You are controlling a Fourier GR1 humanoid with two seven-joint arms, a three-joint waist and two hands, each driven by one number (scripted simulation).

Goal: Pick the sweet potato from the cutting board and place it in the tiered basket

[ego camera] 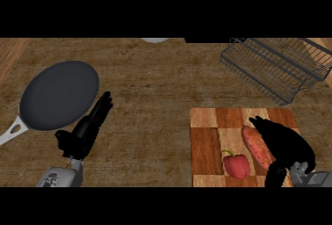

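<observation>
Right robot hand [285,145] lay open beside the sweet potato [257,147] on the cutting board [211,140], while the left robot hand [84,132] rested open, fingers straight.

A dark round frying pan [59,94] with a pale handle lies at the left of the brown wooden tabletop [156,88]. A small red bell pepper [236,165] stands, apparently upright, toward the right.

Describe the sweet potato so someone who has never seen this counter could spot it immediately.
Find the checkered wooden cutting board at the counter's near right. The sweet potato lies on it beside the right hand. It is long and reddish-orange, unlike the short, glossy red bell pepper with its green stem.
</observation>
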